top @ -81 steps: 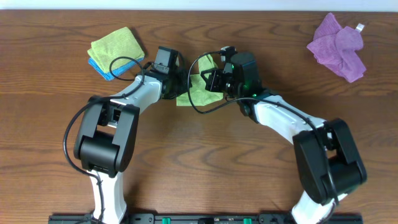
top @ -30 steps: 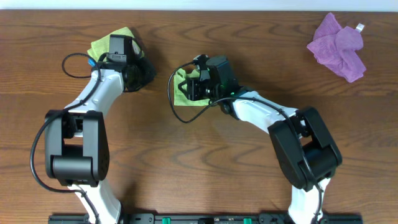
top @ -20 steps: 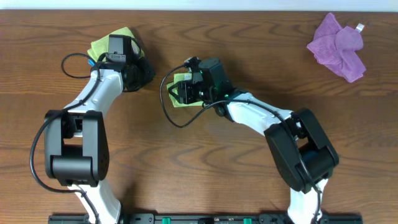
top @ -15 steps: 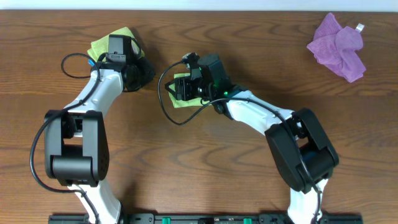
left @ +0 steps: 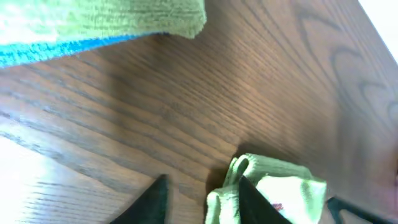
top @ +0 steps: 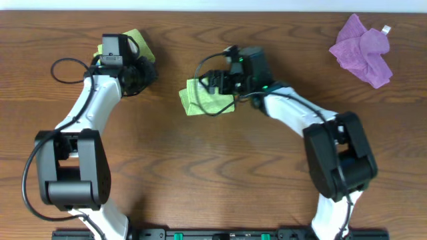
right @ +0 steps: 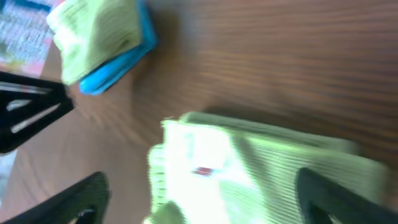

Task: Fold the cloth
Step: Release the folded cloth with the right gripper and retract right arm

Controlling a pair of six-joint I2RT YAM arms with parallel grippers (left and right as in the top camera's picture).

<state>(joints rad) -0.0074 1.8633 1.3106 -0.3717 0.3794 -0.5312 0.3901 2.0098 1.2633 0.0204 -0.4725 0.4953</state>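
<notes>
Purple cloth [top: 363, 50]: crumpled, at the table's far right corner.
Stack [top: 138, 39]: folded green cloth on blue one, far left.
Table [top: 200, 167]: brown wood grain.

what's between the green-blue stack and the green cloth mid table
Only bare wooden table separates the stack and the green cloth, clearest in the left wrist view.

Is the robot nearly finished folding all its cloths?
Partly. Done: the lime cloth lies folded small on the table, and a folded green-and-blue pile sits by the left gripper. In hand: nothing; the right gripper hovers open over the lime cloth, and the left gripper is open too. Left: the purple cloth lies crumpled, so it likely needs folding next.
</notes>
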